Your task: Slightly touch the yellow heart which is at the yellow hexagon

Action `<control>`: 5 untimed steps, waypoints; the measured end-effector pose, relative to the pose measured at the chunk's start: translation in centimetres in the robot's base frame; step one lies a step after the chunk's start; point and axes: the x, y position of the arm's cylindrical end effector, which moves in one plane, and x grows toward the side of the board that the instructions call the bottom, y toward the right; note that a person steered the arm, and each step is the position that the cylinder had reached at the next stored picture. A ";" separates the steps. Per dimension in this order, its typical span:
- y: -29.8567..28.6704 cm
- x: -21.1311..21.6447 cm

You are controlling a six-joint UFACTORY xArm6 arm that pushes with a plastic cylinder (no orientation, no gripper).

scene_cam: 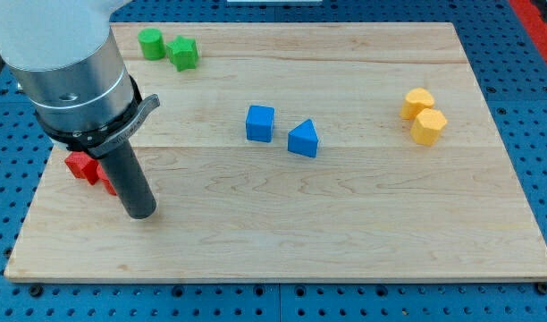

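— Two yellow blocks sit together near the view's right edge of the board (256,241). Which one is the target?

— I judge the upper one, the yellow heart (417,102), though its shape is not very sharp from here. The yellow hexagon (429,127) is just below it, and the two seem to touch.

— And where is my tip (141,215)?

— It stands at the view's left side, low on the board, just beside two red blocks (88,170). Their shapes I cannot make out, because the rod partly hides them. The tip is well apart from the yellow pair.

— So how much of the task is done?

— As far as I can see, nothing yet. The heart is not touched, and almost the whole width of the board lies between it and the tip.

— Is something in the way?

— A blue cube (260,122) and a blue triangle (303,139) are near the middle, somewhat higher than the tip. A green round block (150,43) and a green star (183,53) are at the top left, out of the way.

— What about a gripper, open or closed?

— This arm has none, only the straight rod, so nothing can open, close or pinch.

— What is left, then?

— I think a long slide to the right, passing below the blue blocks, then a slow, gentle contact with the heart.
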 end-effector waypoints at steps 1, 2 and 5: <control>-0.1 0.0; 1.9 -0.5; 27.9 -4.2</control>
